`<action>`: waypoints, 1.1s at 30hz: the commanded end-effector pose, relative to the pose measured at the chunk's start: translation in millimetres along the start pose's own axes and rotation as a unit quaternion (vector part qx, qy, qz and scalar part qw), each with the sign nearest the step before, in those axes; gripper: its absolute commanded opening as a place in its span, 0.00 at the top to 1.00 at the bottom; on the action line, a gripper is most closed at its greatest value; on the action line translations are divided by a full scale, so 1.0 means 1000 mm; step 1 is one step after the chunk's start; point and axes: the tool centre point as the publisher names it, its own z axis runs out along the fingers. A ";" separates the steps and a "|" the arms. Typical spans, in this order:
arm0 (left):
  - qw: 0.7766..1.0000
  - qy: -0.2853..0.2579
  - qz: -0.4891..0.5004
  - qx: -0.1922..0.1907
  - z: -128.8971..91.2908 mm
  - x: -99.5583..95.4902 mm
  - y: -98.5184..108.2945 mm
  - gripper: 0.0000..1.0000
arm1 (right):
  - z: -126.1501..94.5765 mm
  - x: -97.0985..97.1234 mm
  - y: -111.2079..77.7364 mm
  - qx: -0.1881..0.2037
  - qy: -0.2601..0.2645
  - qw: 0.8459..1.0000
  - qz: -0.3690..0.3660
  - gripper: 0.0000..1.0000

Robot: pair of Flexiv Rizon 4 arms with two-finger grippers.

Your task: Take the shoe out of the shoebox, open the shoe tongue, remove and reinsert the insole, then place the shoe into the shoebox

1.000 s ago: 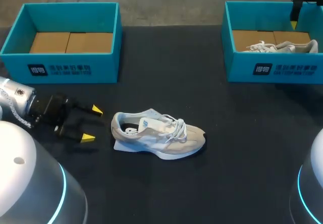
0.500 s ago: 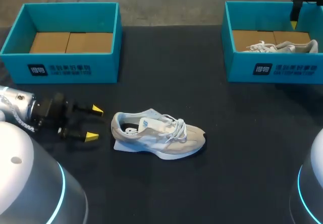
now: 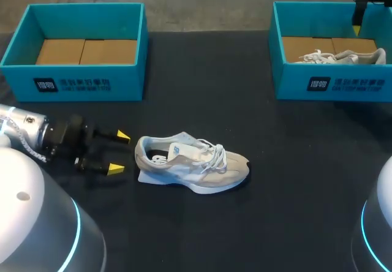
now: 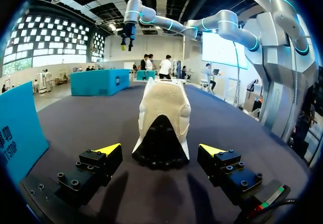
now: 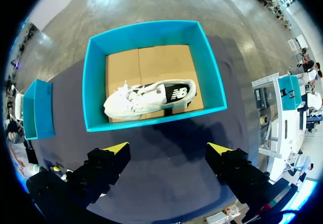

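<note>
Left gripper (image 3: 119,152) has slid closer to the sneaker (image 3: 192,165).
It is wide open and empty at the sneaker's 9 o'clock, ready to grab the heel.

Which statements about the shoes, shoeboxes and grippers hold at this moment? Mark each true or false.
A shoe lies on its sole on the table. True.
The left gripper is shut on its heel. False: it is open, just short of the heel.
The left shoebox holds a shoe. False: only its cardboard floor shows.
The right shoebox holds a second shoe. True.
The right gripper hangs open above the right shoebox. True.
</note>
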 end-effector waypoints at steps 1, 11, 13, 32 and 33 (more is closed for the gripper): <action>1.000 -0.005 0.002 -0.001 0.010 0.001 0.002 0.00 | 0.000 0.000 0.000 0.000 0.000 1.000 0.000 0.00; 1.000 -0.001 0.004 0.001 0.021 0.004 -0.004 0.00 | 0.000 0.000 0.000 0.000 0.000 1.000 0.000 0.00; 1.000 -0.003 0.006 -0.002 0.023 0.005 -0.004 0.00 | 0.000 0.000 0.000 0.000 0.000 1.000 0.000 0.00; 1.000 -0.006 0.001 -0.004 0.020 0.010 -0.001 0.00 | 0.000 0.000 0.000 0.000 0.000 1.000 0.000 0.00; 1.000 -0.007 0.000 -0.003 0.019 0.010 -0.001 0.00 | 0.000 0.000 0.000 0.000 0.000 1.000 0.000 0.00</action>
